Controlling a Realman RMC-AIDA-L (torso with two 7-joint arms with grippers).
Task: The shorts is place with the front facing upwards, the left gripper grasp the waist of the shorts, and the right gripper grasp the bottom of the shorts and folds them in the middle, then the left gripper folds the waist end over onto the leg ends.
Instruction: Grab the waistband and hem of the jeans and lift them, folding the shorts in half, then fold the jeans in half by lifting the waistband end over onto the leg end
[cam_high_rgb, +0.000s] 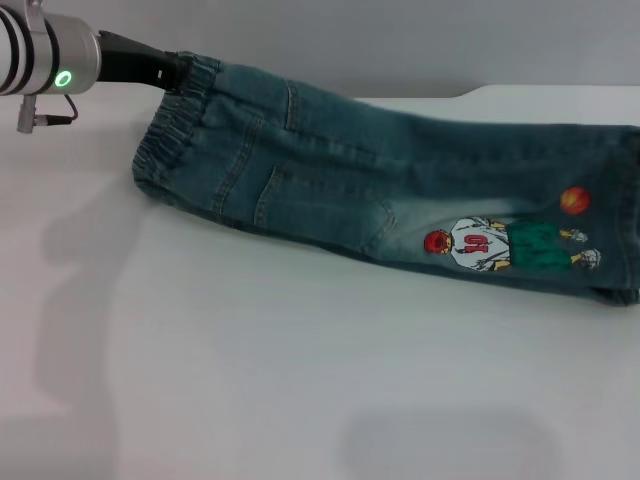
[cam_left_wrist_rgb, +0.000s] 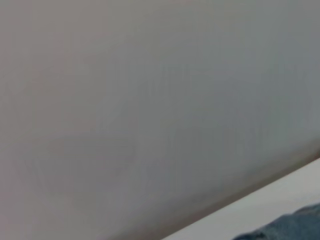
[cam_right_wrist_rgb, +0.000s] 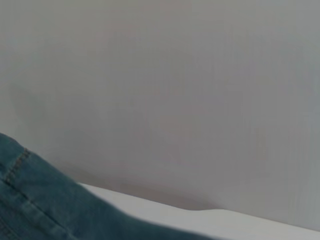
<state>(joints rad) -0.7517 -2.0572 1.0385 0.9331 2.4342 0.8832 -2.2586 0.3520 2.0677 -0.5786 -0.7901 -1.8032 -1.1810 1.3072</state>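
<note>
The shorts (cam_high_rgb: 330, 170) stretch across the white table, folded lengthwise into one long band, blue-green denim with the cartoon print (cam_high_rgb: 500, 245) facing up. The waist end (cam_high_rgb: 175, 130) with its gathered elastic is at the far left. The leg ends (cam_high_rgb: 625, 210) run off the right edge of the head view. My left gripper (cam_high_rgb: 180, 70) comes in from the top left and is shut on the top corner of the waistband. A bit of denim (cam_left_wrist_rgb: 295, 227) shows in the left wrist view. The right wrist view shows a stitched denim (cam_right_wrist_rgb: 35, 205) edge. The right gripper is out of view.
The white table (cam_high_rgb: 250, 380) extends in front of the shorts, with soft shadows on it. A grey wall (cam_high_rgb: 420, 40) rises behind the table's far edge. My left arm's silver cylinder with its green ring light (cam_high_rgb: 63, 78) hangs over the far left corner.
</note>
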